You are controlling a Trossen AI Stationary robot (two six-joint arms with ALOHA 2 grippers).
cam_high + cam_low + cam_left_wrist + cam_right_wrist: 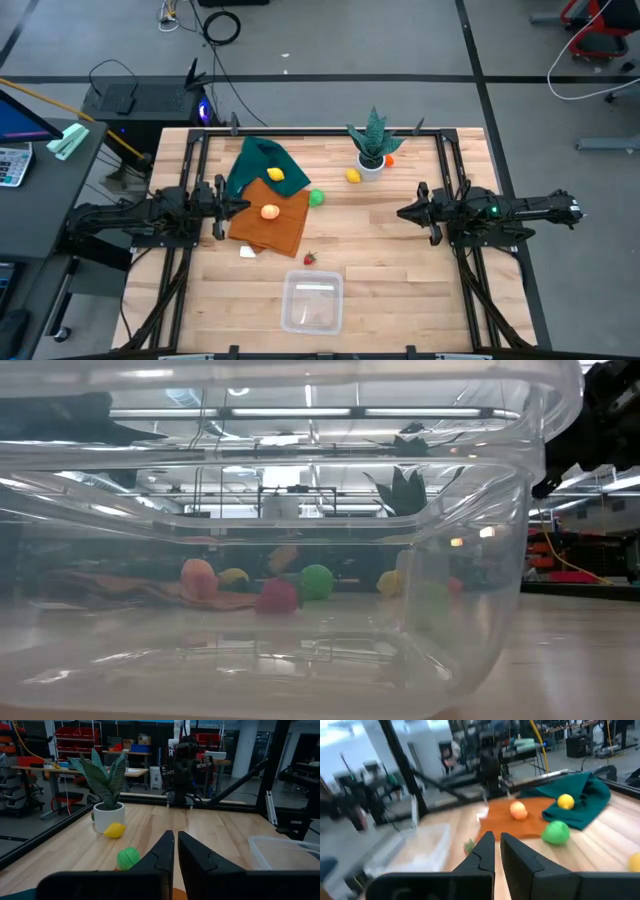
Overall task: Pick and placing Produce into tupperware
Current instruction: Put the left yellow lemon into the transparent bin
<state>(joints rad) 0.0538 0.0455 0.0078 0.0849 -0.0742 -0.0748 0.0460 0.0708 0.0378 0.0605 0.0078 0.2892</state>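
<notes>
The produce lies scattered across the table's middle. A yellow fruit rests on a green cloth, and an orange fruit on an orange cloth. A green fruit, a yellow fruit and a red strawberry lie on the bare wood. The clear tupperware stands near the front edge with nothing in it. My left gripper hovers shut at the left, pointing level over the orange cloth's edge. My right gripper hovers shut at the right, above the wood.
A spiky potted plant in a white pot stands at the back, with a small orange-red piece beside it. A small white piece lies near the orange cloth's front corner. Bare wood stretches between the tupperware and my right gripper.
</notes>
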